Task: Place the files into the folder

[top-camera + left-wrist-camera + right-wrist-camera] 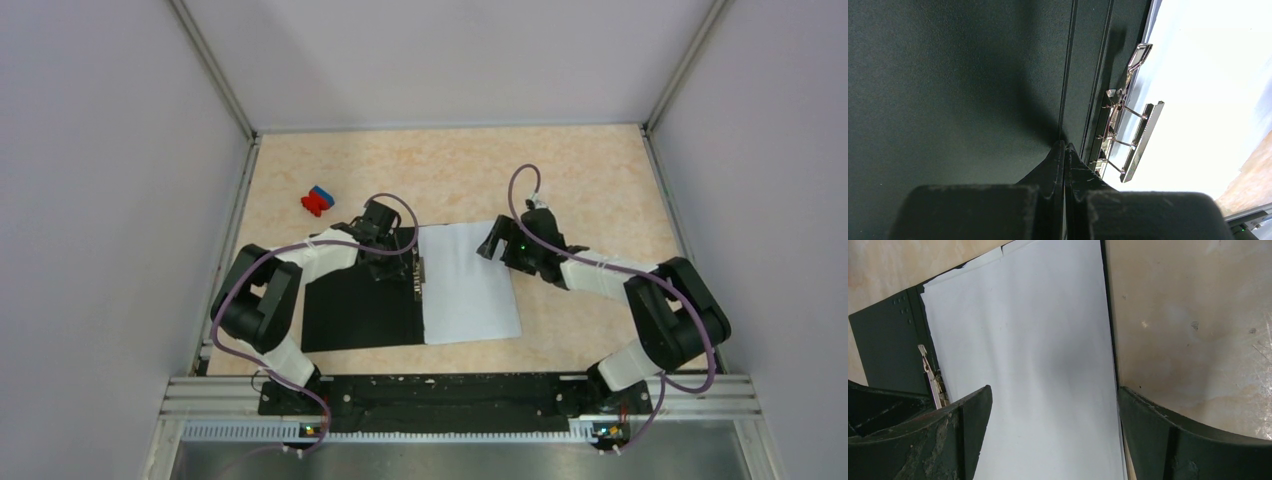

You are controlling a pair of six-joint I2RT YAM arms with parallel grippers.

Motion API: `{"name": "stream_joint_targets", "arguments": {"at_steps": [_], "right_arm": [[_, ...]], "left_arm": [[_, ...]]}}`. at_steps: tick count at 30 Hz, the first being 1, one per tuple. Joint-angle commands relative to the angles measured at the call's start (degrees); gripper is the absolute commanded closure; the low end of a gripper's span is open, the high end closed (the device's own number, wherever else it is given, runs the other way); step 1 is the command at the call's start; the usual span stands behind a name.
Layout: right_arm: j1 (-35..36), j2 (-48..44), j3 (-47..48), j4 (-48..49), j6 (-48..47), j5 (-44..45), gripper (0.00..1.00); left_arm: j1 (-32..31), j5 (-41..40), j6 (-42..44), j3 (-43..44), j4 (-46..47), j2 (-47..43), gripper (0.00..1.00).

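Observation:
The folder (pixel 355 315) lies open on the table, black inside up, with its metal spine clip (pixel 420 275) at mid-spine. The white files (pixel 468 285) lie stacked on its right half. My left gripper (pixel 392 266) is shut with nothing between its fingers. Its tips (pixel 1064 146) point down at the black left half (pixel 948 75), just left of the clip (pixel 1120 135). My right gripper (pixel 490 243) is open and hovers over the far end of the files (pixel 1023 340). Its fingers (pixel 1054 390) straddle the sheets' right edge without touching them.
A small red-and-blue block (pixel 317 200) sits on the table behind and to the left of the folder. Grey walls enclose the table on three sides. The right edge of the files runs along the beige tabletop (pixel 1188 330).

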Motion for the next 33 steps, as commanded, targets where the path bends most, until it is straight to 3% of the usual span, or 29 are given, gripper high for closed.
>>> {"name": "stream_joint_targets", "arguments": {"at_steps": [1, 33], "right_arm": [[1.4, 0.7, 1.6, 0.2, 0.2, -0.8, 0.05], [7.2, -0.1, 6.4, -5.8, -1.3, 7.2, 0.05]], "left_arm": [[-0.8, -0.5, 0.9, -0.5, -0.2, 2.2, 1.0], [-1.8, -0.7, 0.3, -1.6, 0.3, 1.2, 1.0]]}}
